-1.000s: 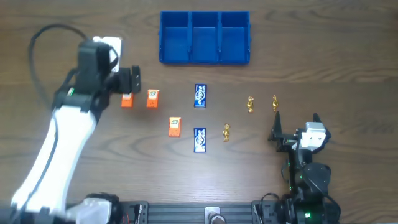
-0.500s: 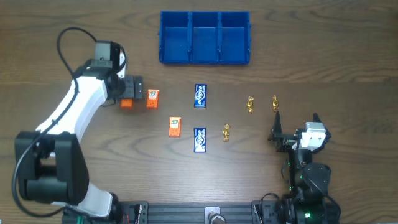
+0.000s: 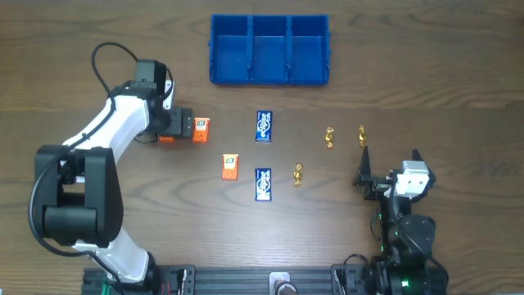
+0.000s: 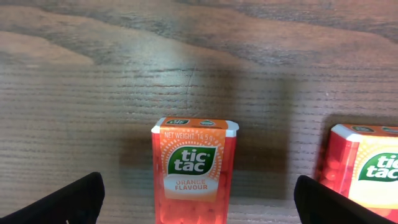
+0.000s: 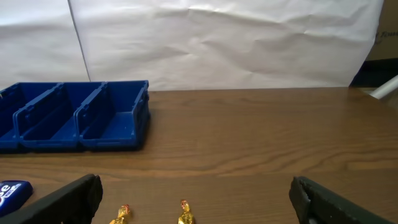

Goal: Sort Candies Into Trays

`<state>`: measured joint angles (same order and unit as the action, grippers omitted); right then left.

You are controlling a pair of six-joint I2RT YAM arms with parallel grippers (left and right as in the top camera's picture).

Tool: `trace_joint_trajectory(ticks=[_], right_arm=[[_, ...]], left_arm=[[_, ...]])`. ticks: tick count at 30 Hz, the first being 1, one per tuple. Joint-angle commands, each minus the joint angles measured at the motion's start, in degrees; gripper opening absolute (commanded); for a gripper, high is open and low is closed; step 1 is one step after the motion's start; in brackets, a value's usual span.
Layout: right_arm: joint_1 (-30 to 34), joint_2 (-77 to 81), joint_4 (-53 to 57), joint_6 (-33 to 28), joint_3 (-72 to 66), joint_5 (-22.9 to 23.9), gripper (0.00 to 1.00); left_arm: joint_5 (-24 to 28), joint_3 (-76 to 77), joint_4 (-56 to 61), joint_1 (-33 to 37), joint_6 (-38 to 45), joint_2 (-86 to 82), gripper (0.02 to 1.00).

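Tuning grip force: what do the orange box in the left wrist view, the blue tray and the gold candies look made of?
Orange box: likely clear rigid plastic, glossy, white cap, printed label; orange contents seem to show through.
Blue tray: seemingly moulded plastic, slight sheen, thin walls and dividers.
Gold candies: probably foil wrap, shiny; too small to be sure.

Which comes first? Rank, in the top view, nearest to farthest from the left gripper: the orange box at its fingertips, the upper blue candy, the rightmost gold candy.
1. Orange box, right beside the left gripper.
2. Upper blue candy, mid-table.
3. Rightmost gold candy, far right.
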<state>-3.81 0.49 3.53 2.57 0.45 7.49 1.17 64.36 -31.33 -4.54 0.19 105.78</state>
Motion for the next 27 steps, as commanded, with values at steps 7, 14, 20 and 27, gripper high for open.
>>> trace_joint_trajectory(ticks=[7,14,20,27], right_arm=[[0.2,-0.3,0.3,0.4,0.0,0.3,0.998],[0.2,-0.3,0.3,0.4,0.0,0.3,0.998],[0.3,-0.3,0.3,0.4,0.0,0.3,0.998],[0.2,-0.3,0.3,0.4,0.0,0.3,0.998]], left_arm=[[-0.5,0.9,0.3,0.4,1.1,2.2,0.866],[-1.6,0.9,0.4,0.5,0.9,2.7,0.759],[-1.4,0.9,1.2,0.5,0.2,3.0,0.608],[-1.1,0.9,2.5,0.5,-0.6,3.6,0.535]])
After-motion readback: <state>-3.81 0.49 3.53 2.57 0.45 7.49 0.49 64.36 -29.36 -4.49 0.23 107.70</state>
